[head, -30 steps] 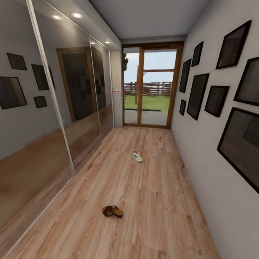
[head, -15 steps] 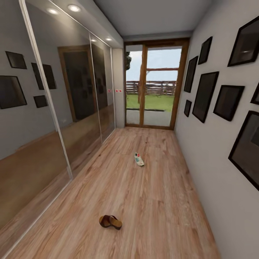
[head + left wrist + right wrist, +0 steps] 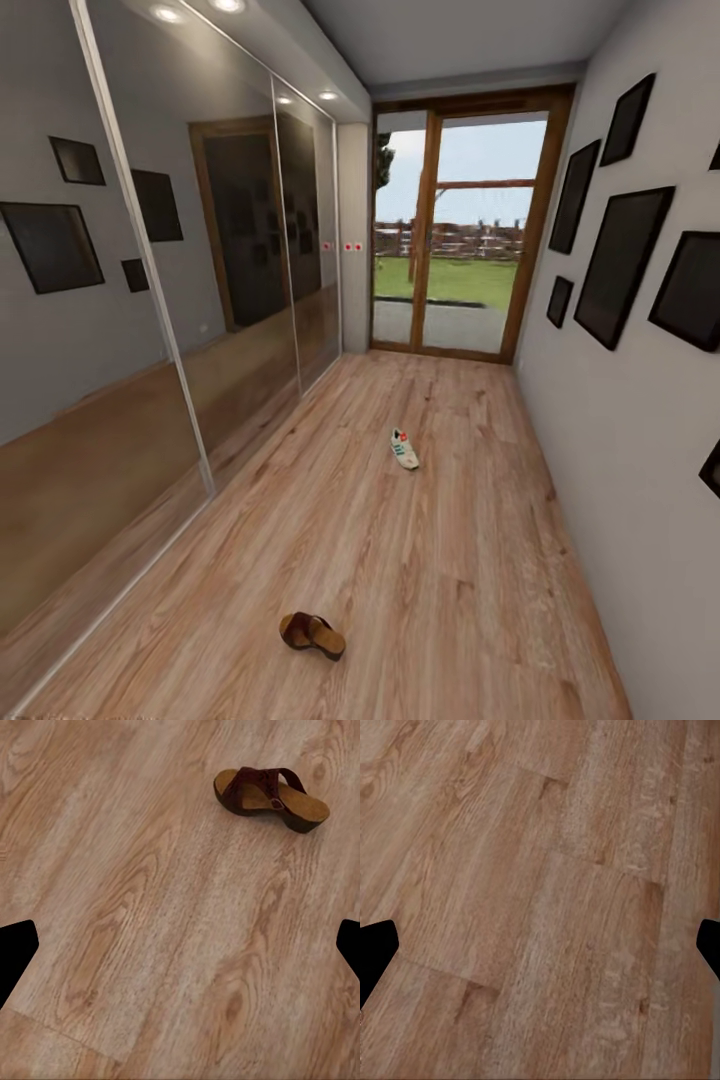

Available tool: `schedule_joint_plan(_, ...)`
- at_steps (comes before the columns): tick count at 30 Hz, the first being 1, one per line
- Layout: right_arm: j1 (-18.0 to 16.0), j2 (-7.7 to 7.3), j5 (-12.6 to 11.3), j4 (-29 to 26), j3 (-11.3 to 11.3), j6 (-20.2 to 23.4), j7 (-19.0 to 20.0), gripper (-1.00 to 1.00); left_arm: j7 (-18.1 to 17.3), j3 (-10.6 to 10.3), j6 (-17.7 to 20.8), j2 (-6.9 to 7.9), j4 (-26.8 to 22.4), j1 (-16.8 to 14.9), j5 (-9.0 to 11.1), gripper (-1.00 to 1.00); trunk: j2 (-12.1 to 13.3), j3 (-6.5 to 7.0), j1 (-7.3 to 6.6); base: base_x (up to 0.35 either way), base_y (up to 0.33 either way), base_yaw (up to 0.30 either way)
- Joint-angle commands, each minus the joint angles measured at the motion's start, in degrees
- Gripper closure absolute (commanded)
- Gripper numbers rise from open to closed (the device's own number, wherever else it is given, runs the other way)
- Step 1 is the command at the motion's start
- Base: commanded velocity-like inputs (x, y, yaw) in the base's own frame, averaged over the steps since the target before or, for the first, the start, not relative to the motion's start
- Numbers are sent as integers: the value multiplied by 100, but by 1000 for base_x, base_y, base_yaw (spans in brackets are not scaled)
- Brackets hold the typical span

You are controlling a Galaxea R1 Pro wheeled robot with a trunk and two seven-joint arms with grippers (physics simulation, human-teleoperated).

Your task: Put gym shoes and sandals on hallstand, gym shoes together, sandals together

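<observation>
One brown sandal (image 3: 312, 634) lies on the wood corridor floor (image 3: 450, 580) close in front of me, slightly left of centre. It also appears in the left wrist view as the sandal (image 3: 270, 797), upright on its sole, some way ahead of my open left gripper (image 3: 180, 952), whose dark fingertips (image 3: 15, 952) stand wide apart. One white gym shoe (image 3: 404, 449) with green stripes and a red heel patch lies further down the corridor. My right gripper (image 3: 540, 952) hangs open over bare planks. The hallstand is out of view.
A mirrored sliding-door wardrobe (image 3: 150, 330) runs along the left wall. The grey right wall (image 3: 620, 420) carries several dark picture frames. A glazed wooden door (image 3: 460, 230) closes the far end of the corridor.
The whole head view has shifted, so the camera moved: the door and gym shoe now sit further right in the picture. Sandal and shoe lie where they were on the floor.
</observation>
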Motion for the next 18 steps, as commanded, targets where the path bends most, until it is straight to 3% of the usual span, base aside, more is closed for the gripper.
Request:
schedule_joint_plan(1,-2,0,-4,0,-3,-16,-1,-100,-27,21,-14,-4,6,-5,26,-100,-3,-13,1,56,-7,168)
schedule_joint_plan(18,-2,10,-4,-13,6,-14,3,-100,0,18,-15,-20,5,-6,21,-100,-3,-154,1,8,-1,115)
